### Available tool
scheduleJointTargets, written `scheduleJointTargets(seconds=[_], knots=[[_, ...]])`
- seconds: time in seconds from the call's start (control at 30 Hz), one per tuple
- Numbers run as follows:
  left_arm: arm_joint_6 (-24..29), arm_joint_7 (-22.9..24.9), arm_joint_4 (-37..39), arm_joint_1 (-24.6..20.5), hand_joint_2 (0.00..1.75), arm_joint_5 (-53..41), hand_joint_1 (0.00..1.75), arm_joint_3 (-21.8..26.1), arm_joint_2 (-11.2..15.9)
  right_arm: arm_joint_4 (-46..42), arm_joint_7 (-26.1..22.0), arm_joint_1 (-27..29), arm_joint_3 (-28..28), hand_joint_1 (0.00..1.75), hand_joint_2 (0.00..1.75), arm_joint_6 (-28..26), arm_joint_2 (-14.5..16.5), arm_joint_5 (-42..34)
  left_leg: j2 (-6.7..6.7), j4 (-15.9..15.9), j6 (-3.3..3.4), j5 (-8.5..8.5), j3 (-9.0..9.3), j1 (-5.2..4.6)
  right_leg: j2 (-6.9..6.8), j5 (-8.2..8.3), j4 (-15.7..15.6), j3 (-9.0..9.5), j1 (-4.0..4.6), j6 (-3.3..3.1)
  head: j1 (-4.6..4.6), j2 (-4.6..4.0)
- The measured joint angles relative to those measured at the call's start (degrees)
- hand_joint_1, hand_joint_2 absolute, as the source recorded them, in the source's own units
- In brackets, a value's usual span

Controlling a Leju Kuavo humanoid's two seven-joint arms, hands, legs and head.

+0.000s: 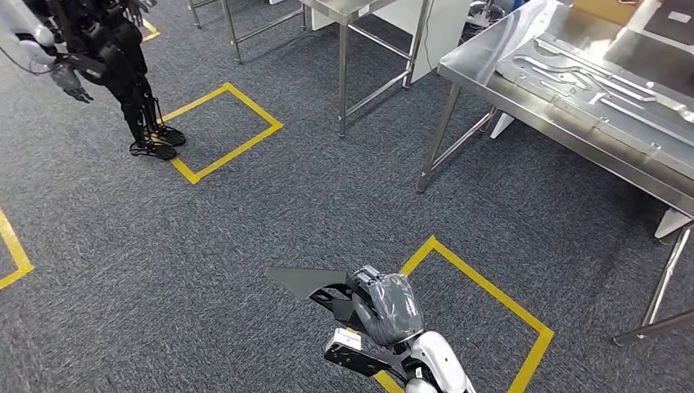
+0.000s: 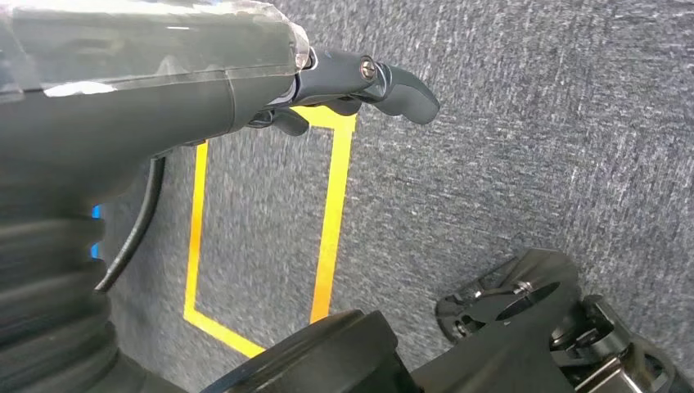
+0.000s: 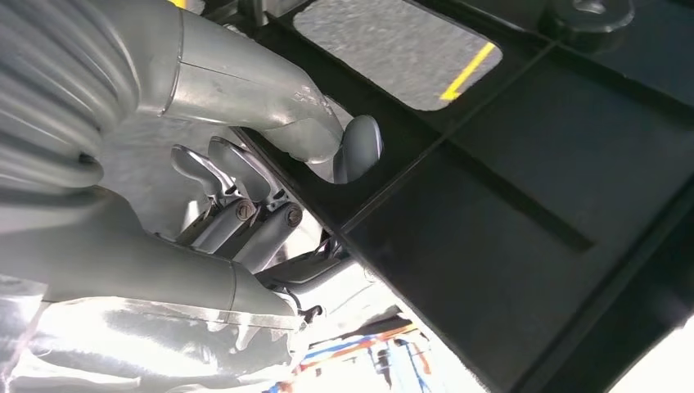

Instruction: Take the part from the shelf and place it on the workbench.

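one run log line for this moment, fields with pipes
stage: carrying | right robot hand: grips black part | left robot hand: holds nothing, fingers open | workbench: ahead on the right, part not yet placed

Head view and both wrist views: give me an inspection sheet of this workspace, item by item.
Surface: grey carpet floor marked with yellow tape squares; steel workbench at upper right.
Job's things: flat black ribbed plastic part held low over the carpet; not yet on the workbench.
Clutter: grey metal fixture plate lying on the workbench.
Hands: right hand grips the part, thumb and fingers clamping its edge; left hand holds nothing, hanging over the carpet.
Cables: black cable along the left wrist.
Surroundings: second steel table behind; another dark humanoid robot standing at upper left.
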Motion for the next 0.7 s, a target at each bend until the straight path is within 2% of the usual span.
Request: scheduleJointTargets(seconds=[0.03, 0.07, 0.1, 0.13, 0.17, 0.2, 0.23, 0.3, 0.37, 0.43, 0.47, 0.5, 0.53, 0.57, 0.6, 0.63, 0.67, 0.7], knots=[[0.0, 0.0, 0.0, 0.0, 1.75, 0.0, 0.0, 0.0, 0.0, 0.0, 0.0, 0.1, 0.0, 1.75, 1.75, 0.1, 0.0, 0.0, 0.61, 0.0, -0.01, -0.09, 0.07, -0.03, -0.13, 0.61, 0.2, -0.1, -0.06, 0.02, 0.0, 0.0], [0.0, 0.0, 0.0, 0.0, 1.75, -0.1, 0.0, 0.0, 0.0, 0.0, 0.0, 0.2, 0.0, 1.75, 1.75, 0.1, 0.0, 0.0, 1.18, 0.0, -0.08, -0.2, 0.21, -0.04, -0.39, 2.18, -1.9, 1.0, -0.08, -0.04, 0.0, 0.0], [0.0, 0.0, 0.0, 0.0, 1.75, -0.1, 0.0, 0.0, 0.0, 0.0, 0.0, 0.2, 0.0, 1.75, 1.75, 0.1, 0.0, 0.1, 1.68, 0.0, -0.19, -0.34, 0.4, -0.05, -1.09, 4.26, -5.8, 3.04, -0.03, -0.24, 0.0, 0.0], [0.0, 0.0, 0.0, 0.0, 1.75, -0.1, 0.0, 0.0, 0.0, 0.0, 0.0, 0.1, 0.0, 1.75, 1.75, 0.1, 0.0, 0.1, 2.13, 0.0, -0.36, -0.51, 0.61, -0.13, -2.39, 5.69, -9.9, 5.23, 0.19, -0.55, 0.0, 0.0], [0.0, 0.0, 0.0, 0.1, 1.75, -0.2, 0.0, 0.0, 0.0, 0.0, 0.0, 0.1, 0.0, 1.75, 1.75, 0.1, 0.0, 0.1, 2.51, 0.0, -0.6, -0.68, 0.76, -0.25, -3.41, 6.61, -13.1, 6.88, 0.47, -0.9, 0.0, 0.0], [0.1, 0.0, 0.0, 0.1, 1.75, -0.2, 0.0, 0.0, 0.0, 0.0, 0.0, 0.0, 0.0, 1.75, 1.75, 0.2, 0.0, 0.1, 2.9, 0.0, -0.88, -0.84, 0.9, -0.37, -4.11, 6.88, -14.9, 7.77, 0.76, -1.21, 0.0, 0.0], [0.1, 0.0, 0.0, 0.2, 1.75, -0.2, 0.0, 0.0, 0.1, 0.0, 0.0, 0.0, 0.0, 1.75, 1.75, 0.2, 0.1, 0.1, 3.32, 0.0, -1.17, -0.94, 1.03, -0.46, -4.24, 6.63, -15.5, 7.95, 1.03, -1.47, 0.0, 0.0], [0.1, 0.0, 0.0, 0.2, 1.75, -0.3, 0.0, 0.1, 0.1, 0.0, -0.1, 0.0, 0.0, 1.75, 1.75, 0.2, 0.1, 0.1, 3.88, -0.2, -1.82, -1.19, 1.4, -0.5, -2.98, 6.82, -15.8, 7.97, 0.95, -1.97, 0.0, 0.0], [0.1, 0.0, 0.0, 0.2, 1.75, -0.4, 0.0, 0.1, 0.2, 0.0, -0.1, 0.0, 0.0, 1.75, 1.75, 0.2, 0.2, 0.1, 2.21, 1.6, -2.35, -2.65, 0.91, -0.38, -1.87, 7.09, -16.3, 8.28, 0.54, -2.6, 0.0, 0.0], [0.2, 0.0, 0.0, 0.2, 1.75, -0.5, 0.0, 0.1, 0.3, 0.0, -0.2, -0.2, 0.0, 1.75, 1.75, 0.2, 0.4, 0.2, -0.05, 8.0, -2.61, -6.04, -1.96, -0.24, -0.85, 7.21, -16.6, 8.42, 0.39, -3.05, 0.0, 0.0], [0.2, -0.1, 0.0, 0.1, 1.75, -0.5, 0.0, 0.1, 0.3, 0.0, -0.2, -0.2, 0.0, 1.75, 1.75, 0.2, 0.4, 0.2, -0.43, 11.9, -2.67, -7.63, -3.85, -0.24, -0.31, 7.22, -16.5, 8.41, 0.43, -3.16, 0.0, 0.0], [0.2, -0.2, 0.0, -0.1, 1.75, -0.5, 0.0, 0.1, 0.4, 0.0, -0.2, -0.2, 0.0, 1.75, 1.75, 0.2, 0.5, 0.2, -0.58, 14.8, -2.71, -8.38, -5.31, -0.24, 0.32, 7.21, -16.5, 8.43, 0.47, -3.21, 0.0, 0.0], [0.2, -0.2, 0.0, -0.2, 1.75, -0.5, 0.0, 0.1, 0.4, 0.0, -0.2, -0.2, 0.0, 1.75, 1.75, 0.2, 0.5, 0.2, -0.64, 15.7, -2.71, -7.94, -5.89, -0.24, 1.02, 7.19, -16.4, 8.46, 0.49, -3.22, 0.0, 0.0], [0.2, -0.2, 0.0, -0.2, 1.75, -0.5, 0.0, 0.1, 0.4, 0.0, -0.3, -0.2, 0.0, 1.75, 1.75, 0.2, 0.5, 0.2, -0.73, 14.4, -2.65, -6.38, -5.46, -0.22, 1.8, 7.16, -16.3, 8.5, 0.47, -3.18, 0.0, 0.0], [0.2, -0.2, 0.0, -0.2, 1.75, -0.6, 0.0, 0.1, 0.4, 0.1, -0.3, -0.2, 0.0, 1.75, 1.75, 0.3, 0.5, 0.2, -1.09, 11.1, -2.54, -4.04, -4.15, -0.19, 2.61, 7.09, -16.1, 8.52, 0.44, -3.09, 0.0, 0.0], [0.2, -0.2, 0.0, -0.2, 1.75, -0.6, 0.0, 0.1, 0.4, 0.1, -0.3, -0.2, 0.0, 1.75, 1.75, 0.3, 0.5, 0.2, -2.11, 7.3, -2.35, -2.13, -2.61, -0.11, 3.36, 7.01, -15.9, 8.46, 0.39, -2.95, 0.0, 0.0], [0.2, -0.2, 0.0, -0.1, 1.75, -0.7, 0.0, 0.1, 0.4, 0.1, -0.3, -0.2, 0.0, 1.75, 1.75, 0.3, 0.5, 0.2, -3.29, 3.9, -2.19, -0.87, -1.27, 0.0, 4.04, 6.94, -15.6, 8.26, 0.4, -2.72, 0.0, 0.0], [0.1, -0.2, 0.0, -0.1, 1.75, -0.7, 0.0, 0.0, 0.4, 0.1, -0.3, -0.2, -0.1, 1.75, 1.75, 0.3, 0.5, 0.2, -4.31, 1.8, -2.02, -0.36, -0.46, 0.03, 4.58, 6.96, -15.4, 7.96, 0.36, -2.41, -0.01, 0.0]])
